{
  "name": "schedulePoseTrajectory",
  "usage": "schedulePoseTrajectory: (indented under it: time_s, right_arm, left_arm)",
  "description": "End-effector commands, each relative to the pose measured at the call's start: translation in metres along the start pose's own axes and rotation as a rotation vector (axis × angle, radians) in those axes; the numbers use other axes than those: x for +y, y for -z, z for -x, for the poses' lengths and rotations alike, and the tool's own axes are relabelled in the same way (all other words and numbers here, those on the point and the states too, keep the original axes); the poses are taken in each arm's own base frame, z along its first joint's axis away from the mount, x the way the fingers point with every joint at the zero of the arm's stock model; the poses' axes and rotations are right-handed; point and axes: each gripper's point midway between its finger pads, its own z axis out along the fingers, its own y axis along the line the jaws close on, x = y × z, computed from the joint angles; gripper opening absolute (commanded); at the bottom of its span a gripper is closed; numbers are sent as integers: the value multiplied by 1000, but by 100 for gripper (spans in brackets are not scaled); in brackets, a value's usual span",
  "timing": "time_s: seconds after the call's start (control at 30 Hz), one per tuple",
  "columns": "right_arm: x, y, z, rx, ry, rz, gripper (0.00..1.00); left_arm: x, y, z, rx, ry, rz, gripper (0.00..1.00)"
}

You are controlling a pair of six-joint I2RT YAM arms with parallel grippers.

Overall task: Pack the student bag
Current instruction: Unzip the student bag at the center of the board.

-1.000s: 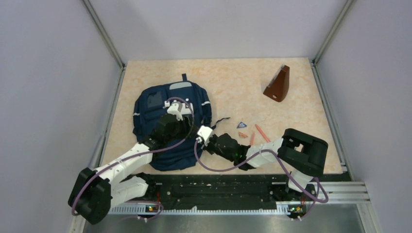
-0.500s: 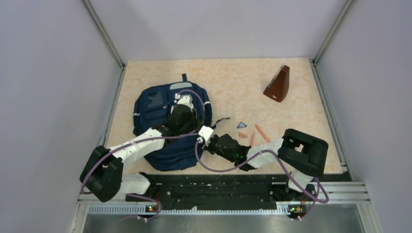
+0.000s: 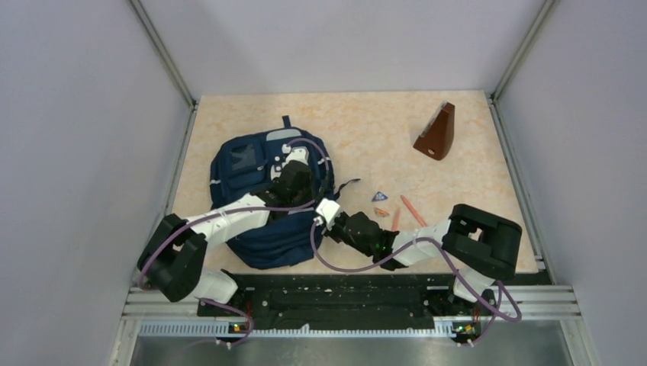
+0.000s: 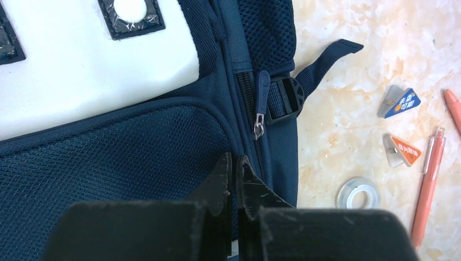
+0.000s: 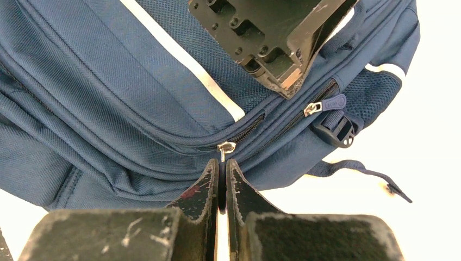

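Right gripper pinches metal zip pull on student bag; left gripper closed, fabric hold unclear; best: left anchors bag, right draws along track.

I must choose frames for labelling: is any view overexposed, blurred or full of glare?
Right wrist view: the table is blown out to white, while the bag and zipper pull are sharp. Left wrist view: evenly lit, with the pen and the table grain crisp. Top view: soft, even light and no glare.
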Motion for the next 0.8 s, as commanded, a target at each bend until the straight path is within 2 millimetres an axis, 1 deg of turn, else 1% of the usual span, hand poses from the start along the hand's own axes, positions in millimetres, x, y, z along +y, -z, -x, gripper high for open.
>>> schedulePoseTrajectory:
  time_s: [0.0, 0.1, 0.27, 0.4, 0.47, 0.57, 0.67, 0.73, 0.77]
  right_arm:
    - [3, 6, 28, -83, -6, 16, 0]
    - [13, 8, 26, -82, -11, 47, 0]
    - [38, 6, 25, -90, -25, 101, 0]
    - [60, 0, 33, -118, -51, 139, 0]
    - [67, -3, 41, -142, -75, 133, 0]
    - [66, -6, 50, -170, -134, 98, 0]
    - [52, -5, 53, -171, -152, 28, 0]
    - [43, -1, 52, -167, -133, -7, 0]
    - [38, 1, 51, -161, -122, -19, 0]
  left_arm:
    - [-10, -10, 35, -111, 55, 3, 0]
    - [-15, -14, 59, -186, 68, 8, 0]
    - [-22, -26, 81, -244, 89, -2, 0]
    - [-25, -34, 95, -273, 98, -11, 0]
    - [-24, -37, 104, -296, 108, -11, 0]
    - [-20, -38, 120, -353, 138, -13, 0]
    - [-20, -35, 137, -408, 132, -41, 0]
    - [-25, -29, 148, -431, 92, -80, 0]
    - [-26, -24, 152, -433, 67, -88, 2]
